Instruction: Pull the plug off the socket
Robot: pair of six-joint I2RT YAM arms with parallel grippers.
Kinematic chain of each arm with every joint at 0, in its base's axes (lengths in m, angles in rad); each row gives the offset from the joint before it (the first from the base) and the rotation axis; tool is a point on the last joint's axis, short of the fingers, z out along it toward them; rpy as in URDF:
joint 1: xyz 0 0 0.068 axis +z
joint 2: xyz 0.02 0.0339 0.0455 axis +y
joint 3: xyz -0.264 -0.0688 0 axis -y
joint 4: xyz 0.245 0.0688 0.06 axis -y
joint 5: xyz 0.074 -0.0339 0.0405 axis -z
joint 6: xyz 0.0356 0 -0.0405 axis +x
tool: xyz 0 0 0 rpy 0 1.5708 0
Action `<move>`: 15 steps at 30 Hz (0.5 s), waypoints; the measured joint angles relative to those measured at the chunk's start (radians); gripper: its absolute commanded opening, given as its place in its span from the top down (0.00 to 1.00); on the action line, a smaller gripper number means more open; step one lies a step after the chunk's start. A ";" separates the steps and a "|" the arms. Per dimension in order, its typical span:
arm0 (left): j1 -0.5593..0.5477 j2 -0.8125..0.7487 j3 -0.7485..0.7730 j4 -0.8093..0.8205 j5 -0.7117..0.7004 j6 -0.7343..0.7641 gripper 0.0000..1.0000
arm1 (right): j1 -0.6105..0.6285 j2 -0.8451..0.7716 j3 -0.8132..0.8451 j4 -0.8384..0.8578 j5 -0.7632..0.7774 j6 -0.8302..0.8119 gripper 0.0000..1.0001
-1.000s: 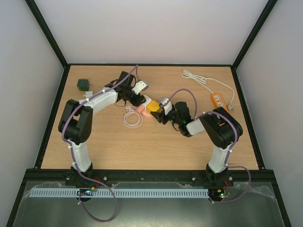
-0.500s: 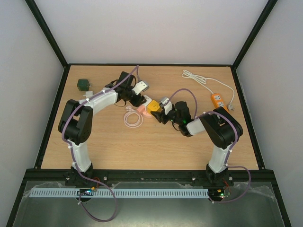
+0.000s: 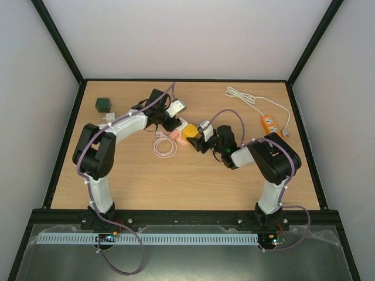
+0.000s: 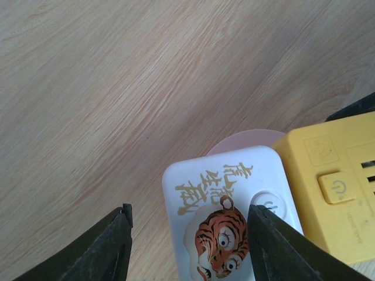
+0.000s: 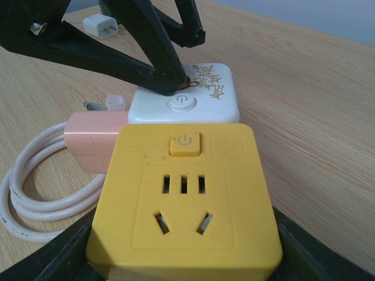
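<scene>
– Yellow socket cube: where does it sit?
– Near the middle of the wooden table, clamped in the right gripper. A dark finger presses on each flank, and the face with the slots and the power button looks up.
– And the plug?
– A white tiger block lies flush against the cube's far face. The join itself is hidden, so whether it is seated in the cube cannot be told.
– Does the left gripper have it?
– No. Its jaws stand apart over the block. One finger rests its tip on the block's top, just beside the round button. The other hangs clear of the block's side, with bare wood between them.
– Anything else close by?
– A pink block touches the white block on one side, with a pale plug behind it, its metal prongs bare. A coiled white cable lies just beside it on the wood.
</scene>
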 measured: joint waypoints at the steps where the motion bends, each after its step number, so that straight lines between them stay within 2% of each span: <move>1: -0.002 0.000 0.000 0.002 -0.005 0.000 0.45 | 0.000 -0.001 -0.001 0.000 0.000 -0.002 0.91; 15: -0.012 0.001 0.000 0.027 -0.054 0.010 0.46 | 0.000 -0.016 -0.002 -0.010 0.003 0.031 0.93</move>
